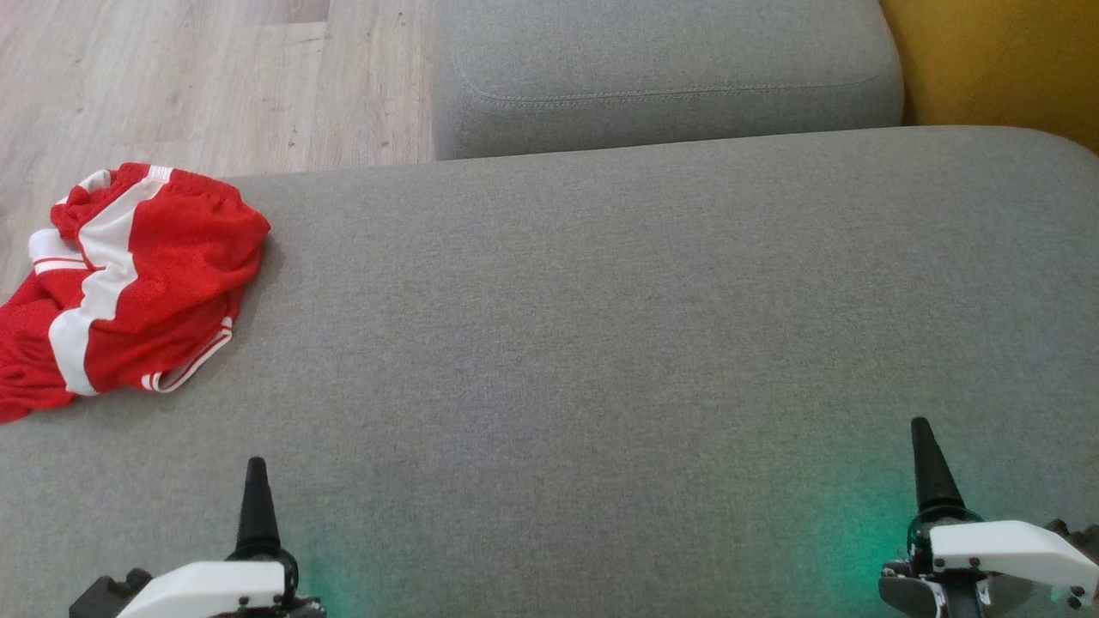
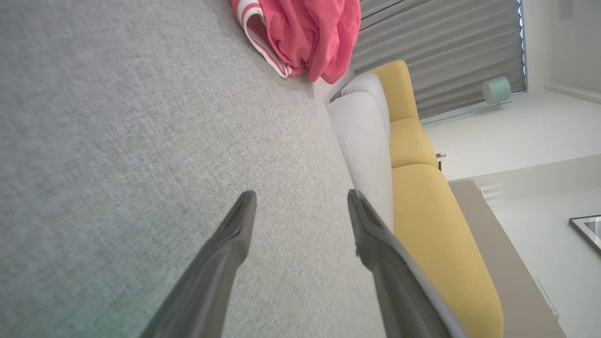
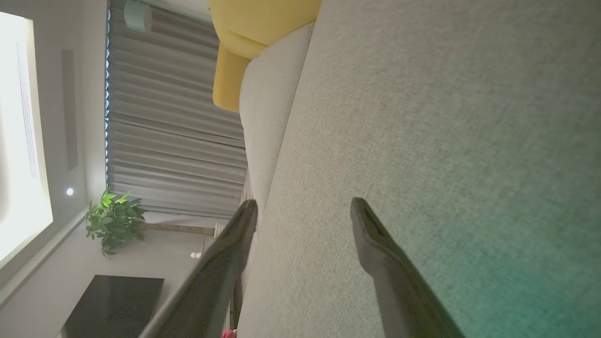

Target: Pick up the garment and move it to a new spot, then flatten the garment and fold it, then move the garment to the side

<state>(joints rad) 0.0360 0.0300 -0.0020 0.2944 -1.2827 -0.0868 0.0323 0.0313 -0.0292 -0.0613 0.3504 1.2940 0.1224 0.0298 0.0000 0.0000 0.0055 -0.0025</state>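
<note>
Red-and-white shorts [image 1: 137,275] lie crumpled on the grey cushion [image 1: 601,300], well ahead and left of the left gripper [image 2: 300,202]. It and the right gripper [image 3: 304,206] stand apart, empty. Judged light and limp; pinch a raised fold.

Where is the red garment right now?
Head view, left side: the red garment lies crumpled at the left edge of the grey cushion, ahead of the left gripper.

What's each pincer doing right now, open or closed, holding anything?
Left pincer: open, holding nothing.
Right pincer: open, holding nothing.
</note>
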